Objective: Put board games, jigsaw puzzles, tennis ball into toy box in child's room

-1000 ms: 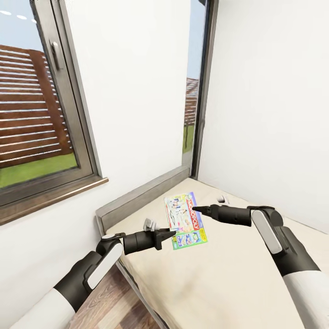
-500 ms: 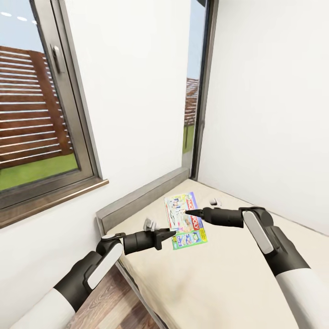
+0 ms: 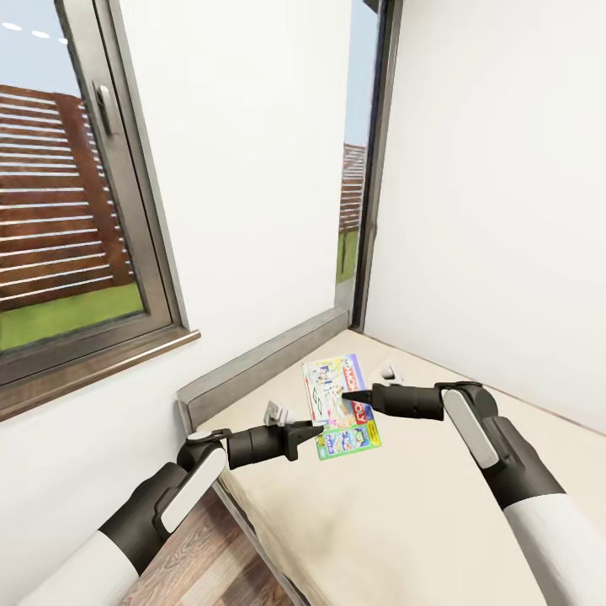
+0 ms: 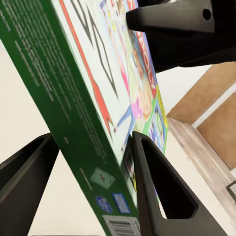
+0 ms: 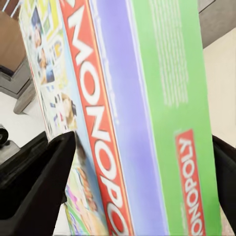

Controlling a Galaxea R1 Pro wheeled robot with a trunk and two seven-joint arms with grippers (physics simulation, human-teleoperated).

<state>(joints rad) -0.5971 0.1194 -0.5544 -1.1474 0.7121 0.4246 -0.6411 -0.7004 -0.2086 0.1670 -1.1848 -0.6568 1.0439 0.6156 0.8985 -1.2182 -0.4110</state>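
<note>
A MONOPOLY board game [image 3: 341,408], a flat box with green edges, hangs tilted above the beige bed [image 3: 404,513] near its headboard. My left gripper [image 3: 318,430] is shut on the box's near lower edge; in the left wrist view the green edge [image 4: 73,123] runs between the two black fingers [image 4: 157,196]. My right gripper [image 3: 345,394] reaches in from the right with its tips over the printed face. In the right wrist view the box [image 5: 123,98] lies between the widely spread fingers [image 5: 34,182], so that gripper [image 5: 143,137] is open around it.
A grey headboard [image 3: 261,358] stands against the white wall, under a dark-framed window [image 3: 76,210] with a projecting sill. A second narrow window [image 3: 358,185] sits in the corner. Wooden floor [image 3: 202,555] shows beside the bed's left edge.
My right gripper has moved left and slightly down, from the box's right edge to over its printed face. The left arm and the box have stayed put.
</note>
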